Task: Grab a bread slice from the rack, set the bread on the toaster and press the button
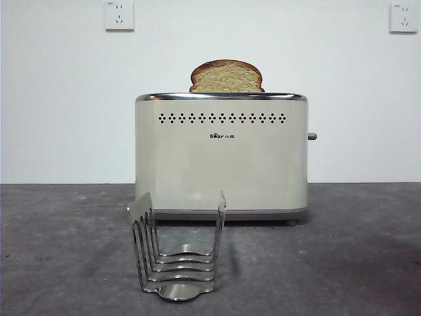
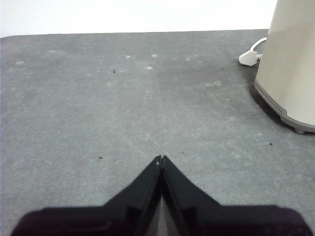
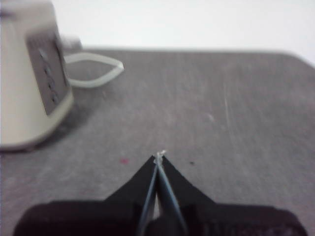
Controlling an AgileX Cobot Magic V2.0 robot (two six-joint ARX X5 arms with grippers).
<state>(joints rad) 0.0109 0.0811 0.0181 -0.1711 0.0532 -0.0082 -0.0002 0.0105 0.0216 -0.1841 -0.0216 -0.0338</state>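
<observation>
Left gripper [image 2: 161, 158]: jaws pressed together on nothing, hanging over bare grey table [image 2: 98, 98], with the toaster's corner off to one side in its wrist view. I keep it listed as waiting.

Rack [image 1: 176, 253]: silver wire dividers, empty, standing on the table in front of the toaster, just left of its middle in the front view.

Toaster [image 1: 222, 158]: cream box, chrome rim, upright behind the rack.

Slice of bread [image 1: 227, 76]: upright in the toaster's top slot, crust and upper crumb showing above the rim. I judge the picking and placing steps done.

Button [image 1: 312, 136]: small grey stub on the toaster's right-hand narrow side, apparently not yet pressed, since the bread rides high.

Right gripper [image 3: 159, 157]: jaws pressed together, empty, over the table beside the toaster's narrow side; that side carries a grey panel [image 3: 50, 69]. Neither arm shows in the front view.

Step in hand, as I judge it: pressing the button. The next move calls for bringing the right gripper, being the nearer, across to that side and bearing down on the stub with its closed tips.

Other items: white cord [image 3: 96, 73] looped on the table behind the toaster; plug [image 2: 248, 59]; two wall sockets [image 1: 119, 15]. Nothing stands between the right gripper and the button; the cord lies well clear.
</observation>
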